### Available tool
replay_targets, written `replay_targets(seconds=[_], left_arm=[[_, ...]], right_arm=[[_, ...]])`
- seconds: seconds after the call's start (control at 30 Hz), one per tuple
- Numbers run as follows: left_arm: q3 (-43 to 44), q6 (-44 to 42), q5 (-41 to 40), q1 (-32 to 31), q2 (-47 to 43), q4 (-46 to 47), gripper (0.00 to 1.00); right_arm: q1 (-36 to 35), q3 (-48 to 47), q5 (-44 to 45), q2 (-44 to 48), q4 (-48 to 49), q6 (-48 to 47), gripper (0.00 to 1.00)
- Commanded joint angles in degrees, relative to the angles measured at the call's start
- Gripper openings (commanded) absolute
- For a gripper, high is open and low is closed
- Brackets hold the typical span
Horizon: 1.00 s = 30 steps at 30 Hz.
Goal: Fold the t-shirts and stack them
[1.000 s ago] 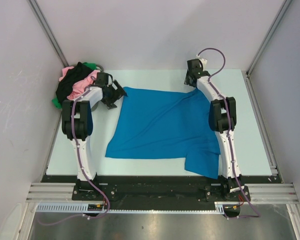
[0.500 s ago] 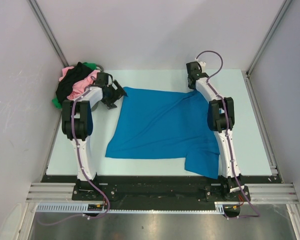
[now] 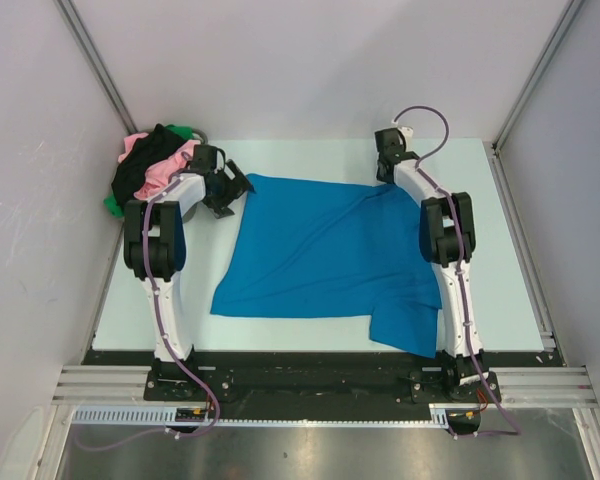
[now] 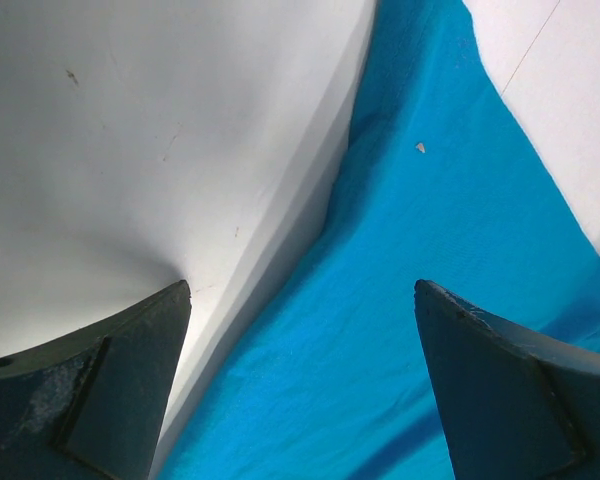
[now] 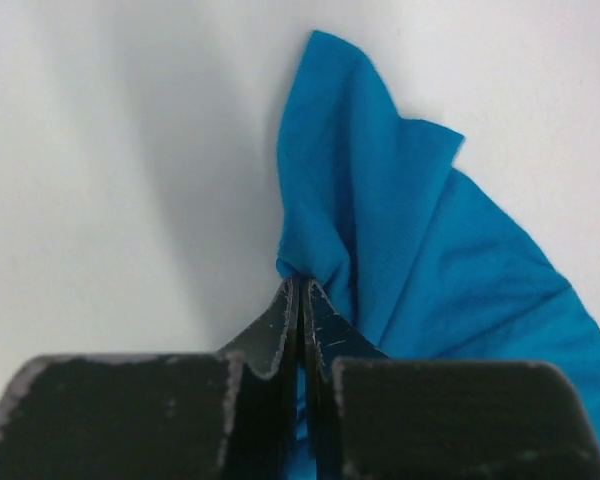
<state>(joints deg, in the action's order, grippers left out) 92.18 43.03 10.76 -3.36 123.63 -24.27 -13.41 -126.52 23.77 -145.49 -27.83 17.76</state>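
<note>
The bright blue cotton t-shirt point(image 3: 320, 250) lies spread on the pale worktop point(image 3: 500, 250). Its far right corner is pinched in the right hand point(image 5: 301, 290); the left hand point(image 4: 302, 285) stands wide over its far left edge

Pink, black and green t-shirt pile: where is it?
Top view: the pile lies in the far-left table corner, beside the left hand and bright blue t-shirt.

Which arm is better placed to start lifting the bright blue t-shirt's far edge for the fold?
Right, probably. The right end effector is shut on a bunched far corner of the bright blue cotton t-shirt, while the left end effector is open over the other far corner, gripping nothing.
</note>
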Motion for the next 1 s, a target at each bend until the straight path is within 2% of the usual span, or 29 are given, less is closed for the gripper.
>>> replay_targets(seconds=[0.0, 0.13, 0.17, 0.23, 0.3, 0.33, 0.37, 0.4, 0.43, 0.47, 0.53, 0.6, 0.63, 0.67, 0.73, 0.83, 0.97], left_arm=[[-0.86, -0.84, -0.13, 0.19, 1.44, 0.45, 1.00], [-0.95, -0.93, -0.48, 0.28, 1.17, 0.37, 1.00], [-1.04, -0.93, -0.39, 0.28, 1.26, 0.37, 1.00], [-1.21, -0.93, -0.39, 0.28, 1.17, 0.54, 1.00], [-1.30, -0.93, -0.31, 0.28, 1.26, 0.63, 1.00], [-1.22, -0.84, -0.31, 0.28, 1.26, 0.63, 1.00], [-1.21, -0.84, -0.39, 0.28, 1.26, 0.54, 1.00], [-1.30, -0.75, -0.39, 0.28, 1.26, 0.54, 1.00], [-1.30, -0.84, -0.48, 0.28, 1.17, 0.54, 1.00], [-1.30, -0.84, -0.48, 0.28, 1.17, 0.45, 1.00], [-1.30, -1.01, -0.83, 0.28, 1.00, 0.28, 1.00], [-1.39, -1.10, -1.09, 0.37, 0.73, 0.28, 1.00], [-1.39, -1.10, -1.10, 0.45, 0.64, 0.19, 1.00], [-1.39, -1.10, -1.01, 0.45, 0.56, 0.28, 1.00], [-1.57, -1.19, -1.18, 0.37, 0.55, 0.37, 1.00], [-1.57, -1.01, -1.10, 0.37, 0.73, 0.37, 1.00], [-1.74, -0.93, -1.01, 0.28, 0.91, 0.54, 1.00]], right_arm=[[-0.56, 10.48, -3.46, 12.76, 15.31, 1.66, 0.00], [-0.74, 18.83, -3.64, 18.65, 24.47, 3.59, 0.00], [-0.65, 24.33, -3.64, 21.36, 27.02, 4.12, 0.00], [-0.30, 29.20, -3.38, 23.58, 35.63, 6.05, 0.00], [-0.13, 30.46, -4.60, 23.15, 38.55, 6.85, 0.00], [-0.13, 28.89, -4.96, 21.84, 37.69, 6.50, 0.27], [-0.21, 26.09, -4.35, 17.39, 31.07, 7.20, 0.65], [-0.39, 17.79, -4.17, 14.91, 27.26, 7.29, 0.92], [-0.22, 13.97, -4.87, 12.45, 22.70, 7.38, 1.00], [0.40, 9.84, -6.35, 9.90, 15.86, 8.94, 1.00], [1.19, 7.60, -7.77, 8.20, 13.51, 11.15, 1.00], [2.94, 12.15, -8.83, 13.09, 17.79, 13.00, 1.00], [3.30, 18.96, -8.39, 15.13, 20.25, 13.00, 1.00], [3.74, 21.55, -7.61, 17.06, 24.19, 12.74, 1.00], [5.14, 24.64, -7.68, 20.77, 23.19, 12.21, 1.00], [6.46, 20.89, -7.16, 20.43, 15.21, 11.42, 1.00], [6.91, 15.35, -10.84, 16.57, 9.92, 10.02, 1.00]])
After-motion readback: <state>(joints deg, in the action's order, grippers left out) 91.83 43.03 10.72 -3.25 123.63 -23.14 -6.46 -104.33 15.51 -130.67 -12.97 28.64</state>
